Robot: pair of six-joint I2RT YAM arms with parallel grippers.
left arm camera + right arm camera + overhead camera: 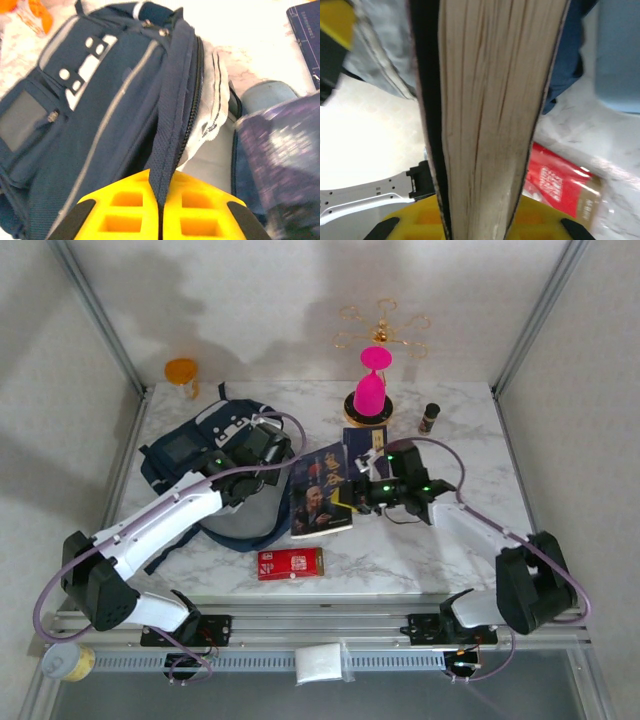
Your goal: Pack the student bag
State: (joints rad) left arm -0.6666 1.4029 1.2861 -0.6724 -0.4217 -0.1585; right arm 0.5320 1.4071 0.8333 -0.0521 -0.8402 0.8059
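Closest to the arms, at 6 o'clock on the worktop [420,550], a red packet [290,563] lay flat. Just past it, near the middle, the right end effector [477,220] was clenched on a thick book [490,110]. It pinched the book by one edge, with the pages standing up between the yellow fingers.

At about 9 to 10 o'clock lay the student bag [195,455], with its open mouth facing the middle. The book sat just beside that mouth. The left end effector [161,190] was clenched on the bag's top flap, right by the zip. A light-blue pencil case [267,97] showed at the mouth. I could not tell if it was inside the bag or only next to it.

The job in hand looked like sliding the book in. To do it well, the left arm should lift the flap up and hold the mouth wide. The right arm should keep the book low and push it slowly toward 9 o'clock, thin edge first. A corner could catch on the zip or the white lining, so it should let go only once most of the book is inside.

Far off, a pink goblet [371,388] stood at 12 o'clock and a small dark bottle [430,418] at 1 o'clock, both well apart from the bag.
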